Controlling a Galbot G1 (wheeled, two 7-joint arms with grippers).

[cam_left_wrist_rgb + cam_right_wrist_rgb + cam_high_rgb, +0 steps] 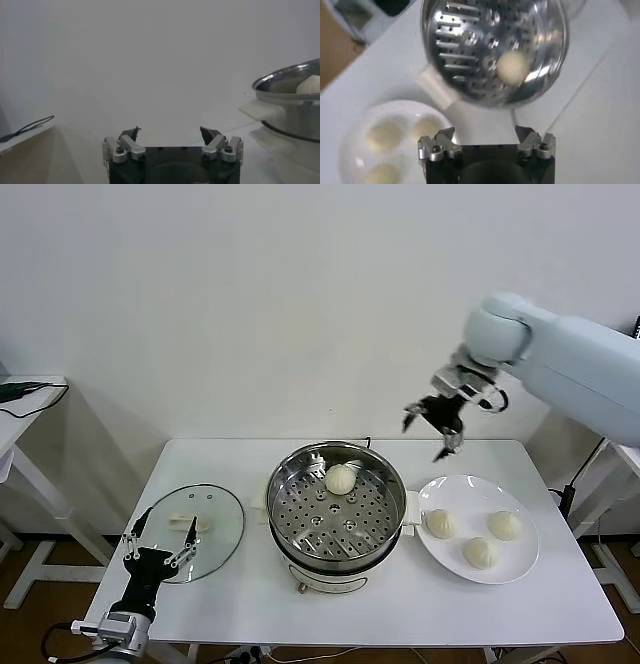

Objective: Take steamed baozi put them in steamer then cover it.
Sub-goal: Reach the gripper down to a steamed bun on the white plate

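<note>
Above the plate [520, 562], right gripper [432, 428] spread, empty (left gripper [160, 543] likewise).

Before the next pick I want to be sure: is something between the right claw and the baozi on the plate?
Nothing visible is. The right claw hangs open above the table behind the plate, and the three baozi lie uncovered on it, beside the steamer.
</note>
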